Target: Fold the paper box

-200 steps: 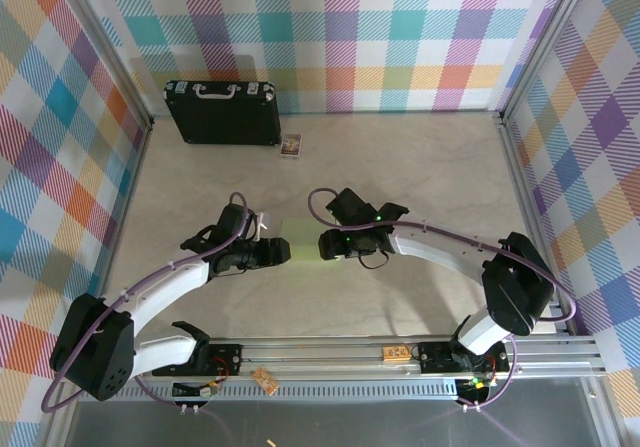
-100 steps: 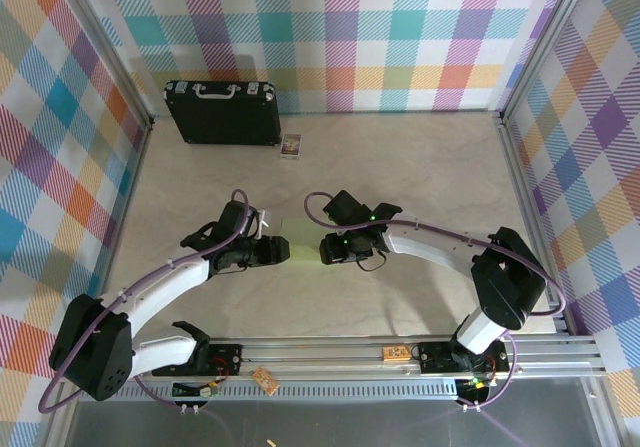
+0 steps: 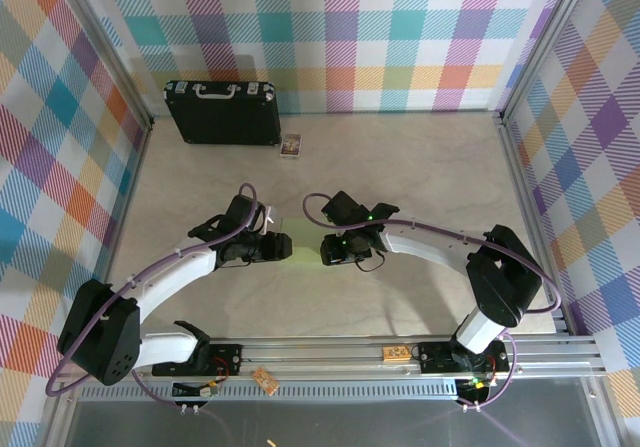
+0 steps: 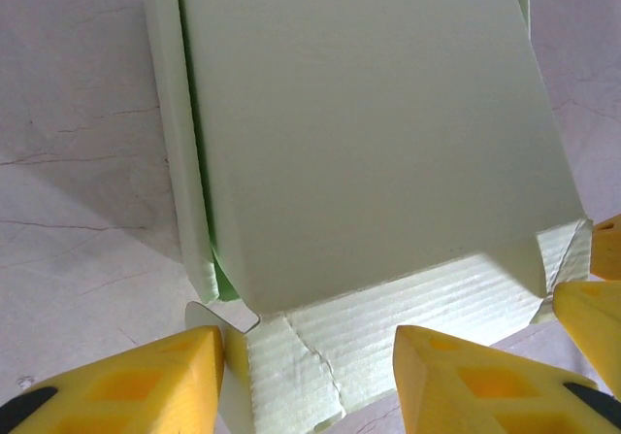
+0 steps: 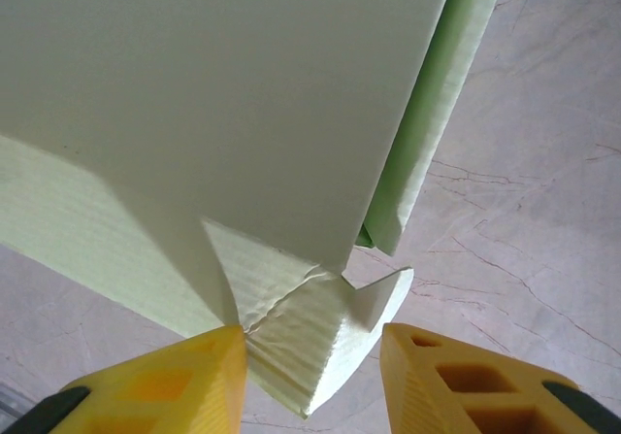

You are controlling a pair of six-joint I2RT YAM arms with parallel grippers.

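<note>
Top external view: the pale light-green, thin-card paper box (image 3: 300, 233) lies mid-table on the pale marbled tabletop (image 3: 420, 177). It sits between the left gripper (image 3: 284, 249) and the right gripper (image 3: 326, 249), which face each other across it. Left wrist view: the left gripper (image 4: 306, 356) has its jaws open, its yellow fingers (image 4: 136, 385) astride a ribbed flap (image 4: 388, 308) below the box's smooth top panel. Right wrist view: the right gripper (image 5: 310, 342) also has its jaws open, around a creased flap corner (image 5: 301, 327) beside a rounded tab (image 5: 383, 293).
</note>
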